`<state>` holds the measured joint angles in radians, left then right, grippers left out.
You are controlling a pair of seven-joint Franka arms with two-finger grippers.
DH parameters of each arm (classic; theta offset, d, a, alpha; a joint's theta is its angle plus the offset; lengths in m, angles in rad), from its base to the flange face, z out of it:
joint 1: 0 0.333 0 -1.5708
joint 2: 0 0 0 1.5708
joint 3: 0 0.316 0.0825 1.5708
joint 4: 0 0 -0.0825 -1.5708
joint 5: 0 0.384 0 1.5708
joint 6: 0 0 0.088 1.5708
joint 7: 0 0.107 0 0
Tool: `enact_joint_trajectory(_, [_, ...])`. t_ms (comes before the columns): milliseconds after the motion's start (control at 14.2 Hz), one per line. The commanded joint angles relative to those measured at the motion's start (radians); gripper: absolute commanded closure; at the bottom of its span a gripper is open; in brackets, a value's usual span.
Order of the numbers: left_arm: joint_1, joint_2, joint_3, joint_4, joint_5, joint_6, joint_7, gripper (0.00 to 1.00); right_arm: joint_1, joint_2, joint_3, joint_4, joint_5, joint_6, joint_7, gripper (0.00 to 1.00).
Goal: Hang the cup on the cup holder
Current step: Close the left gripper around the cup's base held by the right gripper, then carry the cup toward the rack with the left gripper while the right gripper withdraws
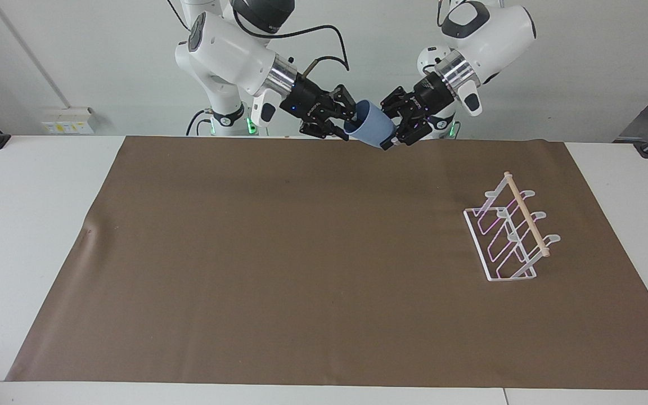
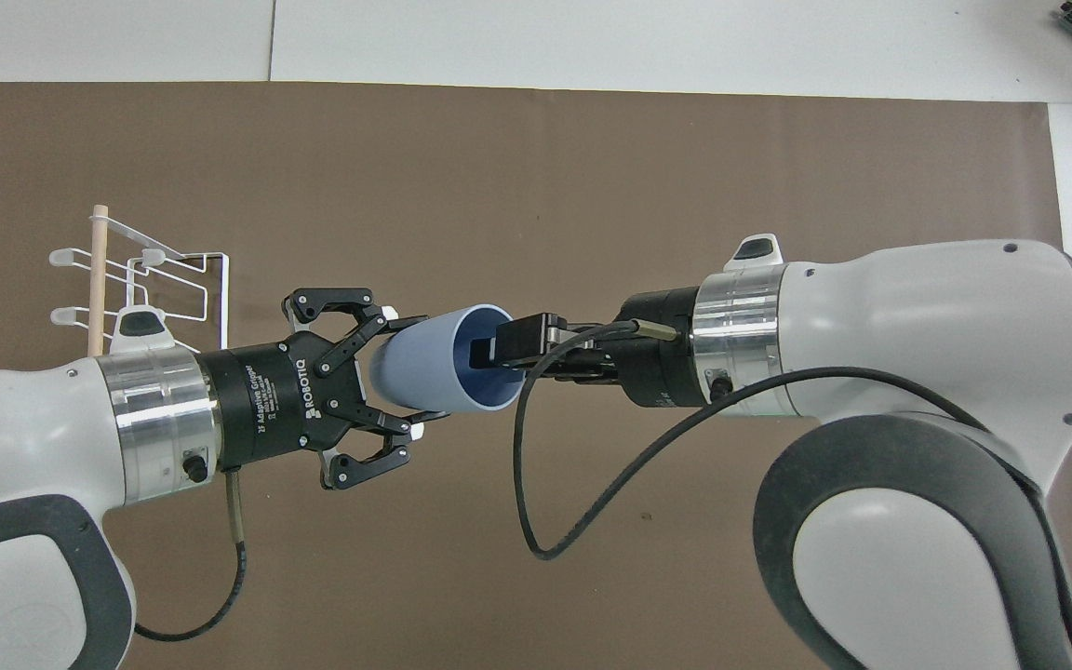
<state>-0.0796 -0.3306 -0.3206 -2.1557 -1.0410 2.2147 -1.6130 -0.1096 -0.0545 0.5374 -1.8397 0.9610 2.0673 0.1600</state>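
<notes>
Table [image 1: 26, 185]: lying white and bare at both ends, carrying a brown mat across most of its top.

Mat [image 1: 279, 253]: lying flat on the table, reaching up to the edge where the two robots are standing.

Right arm: coming in from its own end of the table and sloping down toward the middle, trailing a black cable in a loop.

Right gripper [image 1: 349, 118]: hanging in the air over the mat's edge closest to the robots, pointing at the cup's open mouth and reaching just inside the rim. Cannot tell whether standing apart or clamping on the rim.

Cup [image 1: 373, 129]: hanging in the air between the two grippers, over the mat's edge closest to the robots. Lying tilted on its side, turning its open mouth toward the right gripper and its narrow base toward the left gripper. Showing light blue outside and darker blue inside in the overhead view.

Left gripper [image 1: 392, 134]: hanging over the same edge of the mat, clamping together on the cup's narrow base from both sides.

Left arm: sloping down from its own end toward the middle, meeting the right arm at the cup.

Cup holder [image 1: 507, 236]: standing on the mat toward the left arm's end of the table, well apart from the cup, leaning its white wire prongs under a wooden dowel and holding nothing.
</notes>
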Motion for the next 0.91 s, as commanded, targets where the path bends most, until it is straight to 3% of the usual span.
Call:
enact_joint_trajectory(0, [0.032, -0.022, -0.002, -0.021, 0.060, -0.023, 0.041, 1.00, -0.010, -0.004, 0.007, 0.004, 0.005, 0.013, 0.009, 0.00])
enact_joint_trajectory(563, [0.156, -0.007, -0.002, -0.007, 0.419, -0.059, 0.217, 1.00, -0.016, -0.001, -0.026, 0.005, -0.039, 0.013, -0.046, 0.00])
enact_joint_trajectory(845, [0.159, 0.048, -0.002, 0.088, 0.640, -0.090, 0.229, 1.00, -0.018, 0.002, -0.094, 0.004, -0.137, 0.001, -0.154, 0.00])
